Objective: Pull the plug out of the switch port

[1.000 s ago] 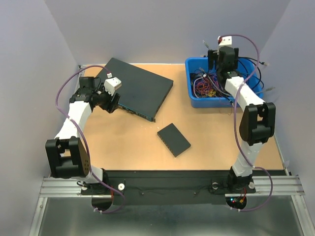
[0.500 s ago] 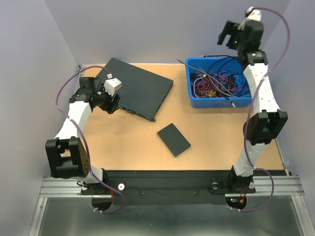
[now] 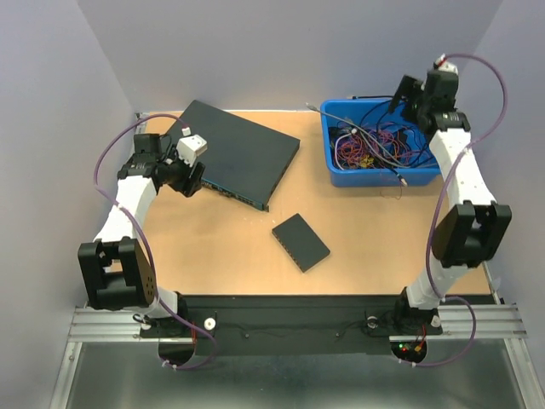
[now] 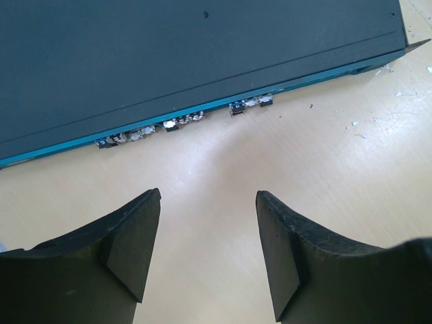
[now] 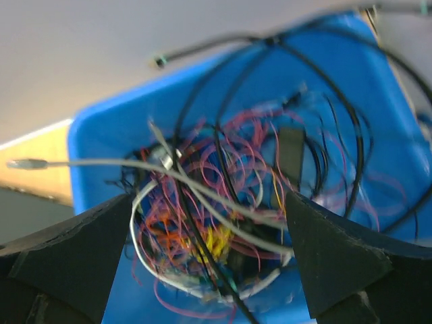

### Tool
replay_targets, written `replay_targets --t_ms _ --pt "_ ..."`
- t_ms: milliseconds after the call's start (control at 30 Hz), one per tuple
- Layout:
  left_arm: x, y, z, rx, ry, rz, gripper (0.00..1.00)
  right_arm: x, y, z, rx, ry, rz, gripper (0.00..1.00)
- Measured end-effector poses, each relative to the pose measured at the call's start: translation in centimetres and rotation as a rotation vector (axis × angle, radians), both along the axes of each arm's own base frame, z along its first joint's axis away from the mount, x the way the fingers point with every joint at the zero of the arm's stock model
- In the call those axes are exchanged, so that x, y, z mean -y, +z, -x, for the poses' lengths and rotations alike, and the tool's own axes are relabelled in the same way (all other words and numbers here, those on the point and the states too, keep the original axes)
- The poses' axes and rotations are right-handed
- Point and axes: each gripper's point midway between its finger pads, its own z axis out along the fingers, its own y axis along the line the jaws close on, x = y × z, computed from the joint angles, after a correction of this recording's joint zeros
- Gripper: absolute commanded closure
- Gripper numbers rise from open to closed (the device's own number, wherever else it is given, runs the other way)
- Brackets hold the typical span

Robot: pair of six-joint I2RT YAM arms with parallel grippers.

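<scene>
The large black switch (image 3: 234,153) lies at the back left, its teal port face toward the table's middle. In the left wrist view the port row (image 4: 182,123) runs across just beyond my fingers. I cannot make out a plug or cable in any port. My left gripper (image 3: 194,181) (image 4: 208,196) is open and empty, low over the table just in front of the port face. My right gripper (image 3: 407,98) (image 5: 209,202) is open and empty, held above the far right of the blue bin (image 3: 334,175).
The blue bin (image 5: 101,142) holds a tangle of black, white, pink and yellow cables (image 3: 375,145) (image 5: 223,202), some looping over its rim. A small black box (image 3: 300,242) lies on the table's middle. The enclosure walls stand close on both sides.
My right arm lifted out of the bin, swung up and to the right, then dropped a little above the bin's far right. The cables shifted. The left arm stayed still.
</scene>
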Motion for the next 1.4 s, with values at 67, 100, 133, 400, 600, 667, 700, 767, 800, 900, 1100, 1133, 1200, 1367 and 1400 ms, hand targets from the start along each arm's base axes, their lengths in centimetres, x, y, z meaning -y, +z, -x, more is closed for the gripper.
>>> replay_targets --t_ms 67,100,133,400,600,667,700,767,800,900,1100,1133,1200,1367,1400 --pt "-0.7 0.1 -0.1 0.006 0.021 -0.001 0.3 0.2 -2.4 2.7 -0.059 -0.046 -0.015 0.0" --pt "-1.3 0.1 -0.2 0.011 0.039 0.001 0.3 0.3 -3.3 4.0 -0.084 -0.067 -0.025 0.0" --pt "-1.9 0.2 -0.2 0.016 0.059 0.007 0.3 0.4 -3.9 5.2 -0.1 -0.087 -0.035 0.0" --pt "-5.3 -0.8 0.5 0.004 0.195 0.054 0.3 0.6 -6.0 17.3 -0.006 -0.221 -0.137 0.0" --pt "-4.9 -0.7 0.9 0.027 0.213 0.079 0.3 0.5 -6.1 21.2 0.098 -0.229 -0.16 0.0" --pt "-4.8 -0.4 1.2 0.044 0.221 0.085 0.3 0.1 -6.4 22.5 0.121 -0.215 -0.167 0.0" --pt "-4.8 -0.2 1.3 0.054 0.223 0.086 0.3 0.0 -6.5 22.9 0.13 -0.209 -0.17 0.0" --pt "-4.7 0.3 1.3 0.082 0.227 0.09 0.3 -0.4 -7.0 23.8 0.151 -0.189 -0.182 0.0" --pt "-4.7 0.4 1.4 0.089 0.227 0.092 0.3 -0.6 -7.2 24.1 0.155 -0.179 -0.186 0.0" --pt "-4.2 -0.2 2.0 0.093 0.213 0.104 0.3 -1.1 -9.0 25.6 0.162 -0.157 -0.2 0.0" --pt "-2.8 -2.8 4.8 0.058 0.158 0.13 0.31 -1.6 -11.1 27.3 0.182 -0.142 -0.222 0.0" --pt "-2.7 -3.0 5.1 0.057 0.155 0.13 0.3 -1.6 -11.3 27.5 0.191 -0.142 -0.223 0.0" --pt "-2.5 -3.3 5.8 0.065 0.15 0.127 0.3 -1.6 -11.1 27.9 0.217 -0.142 -0.227 0.0" --pt "-2.5 -2.5 6.2 0.116 0.151 0.116 0.3 -1.6 -10.3 28.3 0.261 -0.143 -0.23 0.0" --pt "-2.6 -2.3 6.0 0.127 0.151 0.114 0.3 -1.6 -10.3 28.3 0.261 -0.143 -0.23 0.0"
